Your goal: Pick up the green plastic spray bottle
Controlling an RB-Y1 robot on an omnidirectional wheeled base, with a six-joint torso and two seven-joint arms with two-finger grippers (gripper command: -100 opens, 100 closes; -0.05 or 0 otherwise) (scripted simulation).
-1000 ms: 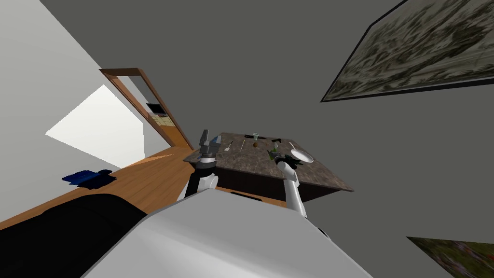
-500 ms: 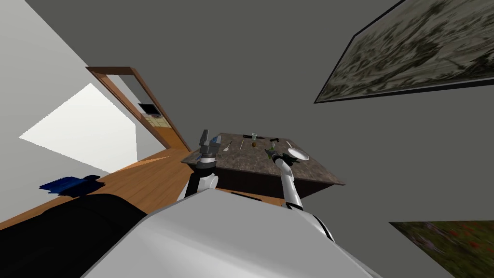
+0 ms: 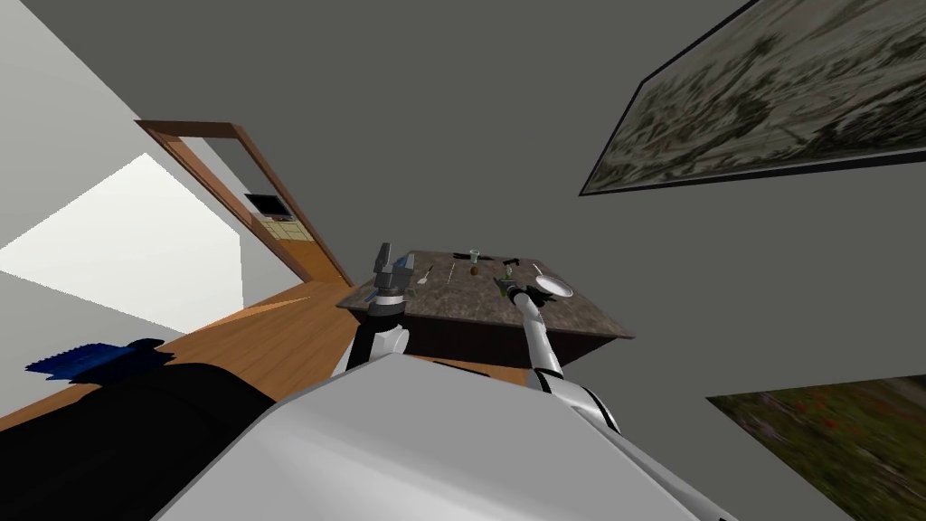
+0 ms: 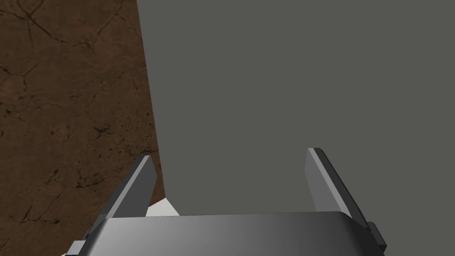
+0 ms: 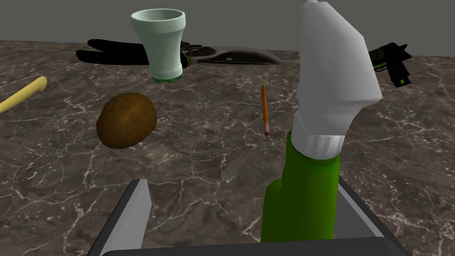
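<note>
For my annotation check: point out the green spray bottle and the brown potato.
green white-capped spray bottle (image 5: 306,195): right wrist view, green body.
round brown potato (image 5: 126,120): right wrist view, middle.

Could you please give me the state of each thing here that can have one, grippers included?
right gripper: open, the bottle between its fingers, not clamped.
left gripper: open, empty.
green spray bottle: upright, base hidden behind the gripper.
pale green cup: upright.
pencil: lying flat.
potato: resting on the table.
</note>
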